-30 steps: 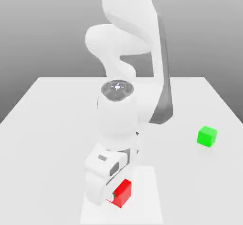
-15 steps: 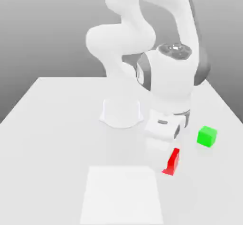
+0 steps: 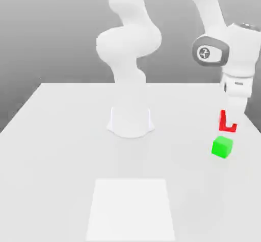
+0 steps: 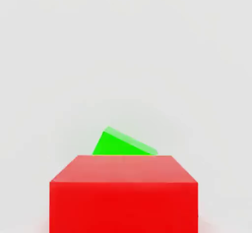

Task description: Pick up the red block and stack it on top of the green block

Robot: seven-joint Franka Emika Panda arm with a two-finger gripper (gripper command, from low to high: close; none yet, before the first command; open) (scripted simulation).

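Observation:
The red block [image 3: 223, 119] hangs in the air at the exterior view's right, partly covered by a white finger, with my gripper [image 3: 230, 119] shut on it. The green block [image 3: 222, 147] rests on the white table [image 3: 56, 134] just below the red block, with a small gap between them. In the hand view the red block [image 4: 124, 192] is close to the camera. The green block [image 4: 123, 143] peeks out from behind its upper edge, lying on the table beneath.
The arm's round white base [image 3: 130, 121] stands at the table's middle. A paler square patch [image 3: 131, 208] lies flat on the table near its front edge. The table's right edge runs close beside the green block.
The arm has swung from the front of the table to the exterior view's right, carrying the red block upward. The block now hangs just over the green block, which has not moved.

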